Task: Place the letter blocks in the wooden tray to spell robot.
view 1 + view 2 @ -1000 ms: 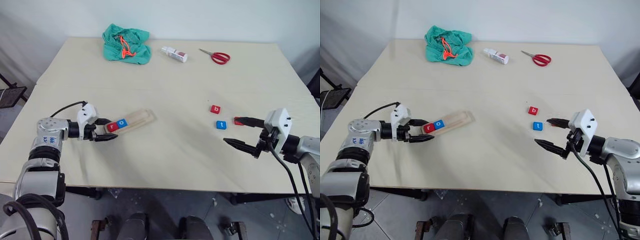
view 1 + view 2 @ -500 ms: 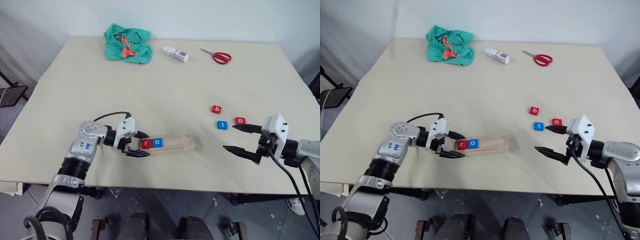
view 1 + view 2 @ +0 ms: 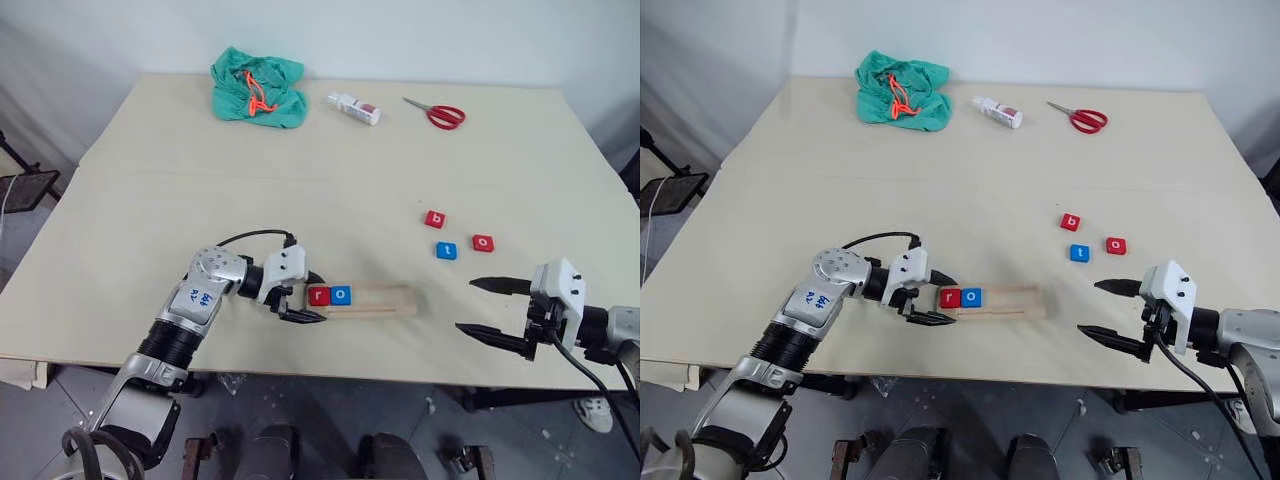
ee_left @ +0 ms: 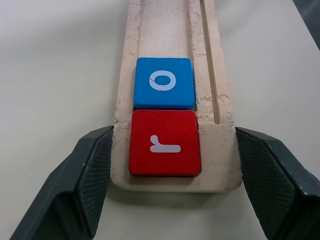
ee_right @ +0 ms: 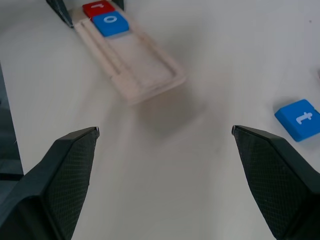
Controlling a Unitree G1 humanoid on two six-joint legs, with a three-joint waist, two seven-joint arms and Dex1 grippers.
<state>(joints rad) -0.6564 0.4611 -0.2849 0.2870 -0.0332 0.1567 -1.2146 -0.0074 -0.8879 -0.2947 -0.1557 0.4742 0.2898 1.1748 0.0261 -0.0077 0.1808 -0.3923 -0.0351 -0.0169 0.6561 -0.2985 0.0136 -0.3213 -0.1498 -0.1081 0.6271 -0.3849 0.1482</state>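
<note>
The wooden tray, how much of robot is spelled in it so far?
Done: red r and blue o sit in the wooden tray. In hand: the left gripper straddles the tray's r end. Left: red b, blue t and red o lie on the table.

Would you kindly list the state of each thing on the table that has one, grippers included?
wooden tray: flat, two blocks seated at its left end
red r: in tray, first
blue o: in tray, second
red b: loose
blue t: loose
red o: loose
scissors: closed
left gripper: shut on wooden tray
right gripper: open, empty
</note>
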